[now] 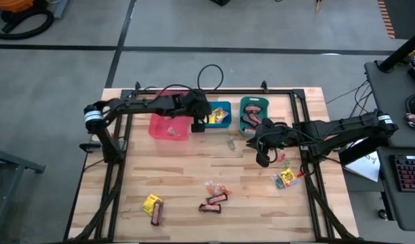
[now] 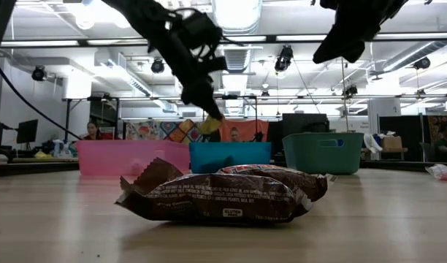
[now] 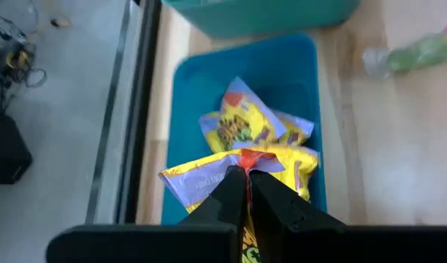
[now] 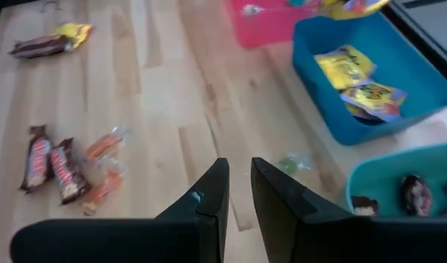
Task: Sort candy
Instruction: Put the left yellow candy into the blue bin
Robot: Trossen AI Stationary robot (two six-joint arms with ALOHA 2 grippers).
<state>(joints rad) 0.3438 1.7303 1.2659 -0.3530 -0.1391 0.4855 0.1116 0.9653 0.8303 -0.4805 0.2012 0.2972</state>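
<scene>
**Candy packet held over the blue bin**

Candy lies in several groups on the wooden table. In the high view the left gripper is at the upper middle of the frame, between the pink bin and the blue bin. Its fingers are pressed together on the edge of a yellow packet, which hangs over the blue bin; more yellow packets already lie inside it. The right gripper is right of the centre, just below the teal bin, and carries nothing; its fingers stand slightly apart with a narrow gap, above bare wood.

Around them: dark brown-red bars and orange-wrapped pieces lie in the lower middle of the high view, a yellow packet with a dark bar is at the lower left, and another small group of candy is at the right near the black frame rail. One green clear-wrapped piece lies alone below the blue bin, between the two grippers.

The low view shows something different: a large brown bar fills the front and hides the table behind it, and the three bins stand in a row beyond it. People sit in the room at the far left and right of that frame. Only the high view and the right wrist view show dark bars inside the teal bin, and only the left wrist view shows the pinch itself.
</scene>
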